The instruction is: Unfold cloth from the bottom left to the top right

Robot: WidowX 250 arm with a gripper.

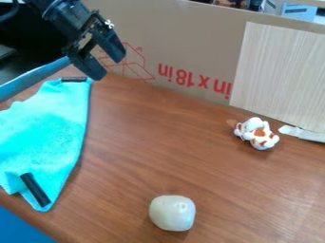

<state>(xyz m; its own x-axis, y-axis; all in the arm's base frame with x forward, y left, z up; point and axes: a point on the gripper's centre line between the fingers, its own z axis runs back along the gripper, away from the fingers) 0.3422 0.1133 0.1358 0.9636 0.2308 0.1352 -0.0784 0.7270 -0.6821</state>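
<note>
The brown wood-grain surface (146, 156) lies under everything else. Along its far side stands a tan cardboard panel (190, 52) with red print: a line of upside-down lettering and numerals, and beside it a red line drawing of a box, partly behind the end effector (107, 66). A pale, finely striped wood-grain board (279, 71) stands against the cardboard at the right.

The bright turquoise, soft-looking fabric cloth (44, 137) is on the left side of the surface and runs out of view at the left edge. Its texture is faintly mottled. Its long right edge bows gently from the upper corner to a narrow point at the bottom; its upper left outline is wavy. A black strip (74, 79) lies across the upper corner, and a longer black strip (35, 189) slants near the lower point.

The black two-finger end effector hangs above the cloth's upper corner, its fingers spread apart with nothing between them. A smooth, off-white rounded object (172, 213) sits near the front, and a lumpy white-and-orange object (257, 133) at the right.
</note>
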